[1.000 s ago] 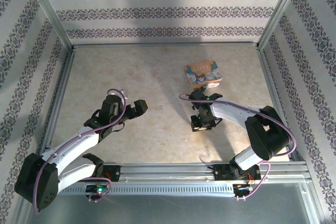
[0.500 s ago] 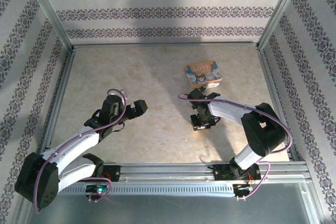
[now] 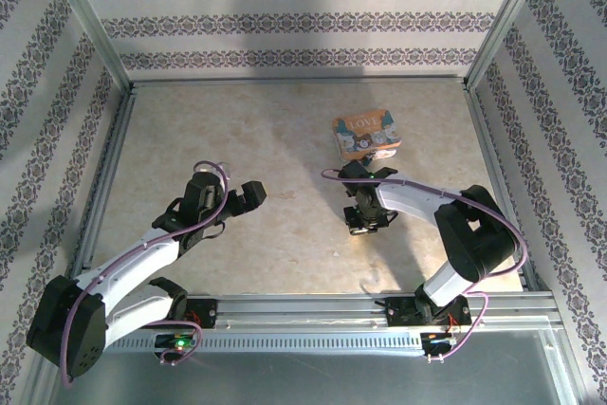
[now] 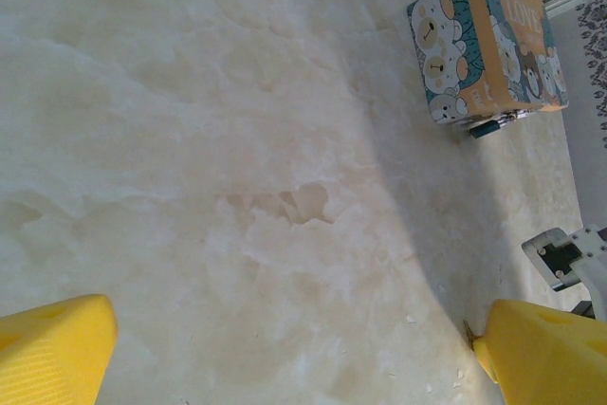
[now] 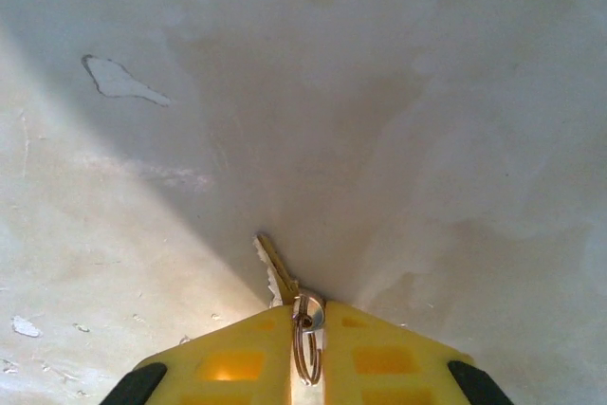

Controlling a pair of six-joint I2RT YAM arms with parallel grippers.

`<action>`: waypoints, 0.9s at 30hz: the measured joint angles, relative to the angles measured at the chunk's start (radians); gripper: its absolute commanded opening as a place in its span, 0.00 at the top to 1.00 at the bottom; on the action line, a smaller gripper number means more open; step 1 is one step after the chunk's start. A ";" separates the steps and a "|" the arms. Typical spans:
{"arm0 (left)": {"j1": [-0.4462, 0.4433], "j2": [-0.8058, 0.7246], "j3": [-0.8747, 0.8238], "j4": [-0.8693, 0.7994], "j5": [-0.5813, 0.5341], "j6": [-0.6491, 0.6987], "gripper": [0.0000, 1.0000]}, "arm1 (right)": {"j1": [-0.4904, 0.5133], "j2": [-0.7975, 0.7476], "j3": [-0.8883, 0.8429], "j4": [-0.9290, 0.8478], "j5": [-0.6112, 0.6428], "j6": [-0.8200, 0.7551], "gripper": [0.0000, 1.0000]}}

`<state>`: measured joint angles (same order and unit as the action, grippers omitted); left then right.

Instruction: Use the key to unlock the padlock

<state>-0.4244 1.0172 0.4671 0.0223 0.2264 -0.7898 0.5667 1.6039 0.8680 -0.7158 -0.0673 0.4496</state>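
Note:
The box, an orange block with "LOVE" lettering and cartoon bears, lies on the table at the back right. It also sits in the upper right of the left wrist view, with a small blue part at its lower edge. My right gripper is low over the table, nearer than the box and apart from it. It is shut on the key. The key's brass-coloured shaft pokes forward onto the table, a wire ring hangs between the yellow fingers, and its head is hidden. My left gripper stands open over bare table.
The marbled tabletop is bounded by a metal frame and patterned walls on three sides. A white chip marks the surface ahead of the right gripper. Part of the right arm shows at the right edge of the left wrist view.
The right arm's forearm has shifted slightly while its gripper stays low at about the same spot. The left arm and the box have not moved.

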 measured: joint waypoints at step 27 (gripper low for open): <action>0.005 -0.086 -0.003 -0.040 -0.039 -0.064 0.01 | -0.029 -0.174 -0.103 0.146 -0.069 0.029 1.00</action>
<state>-0.4191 0.9310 0.4637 -0.0177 0.1879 -0.8543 0.5381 1.4296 0.7650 -0.5701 -0.1360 0.4782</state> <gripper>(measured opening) 0.994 0.051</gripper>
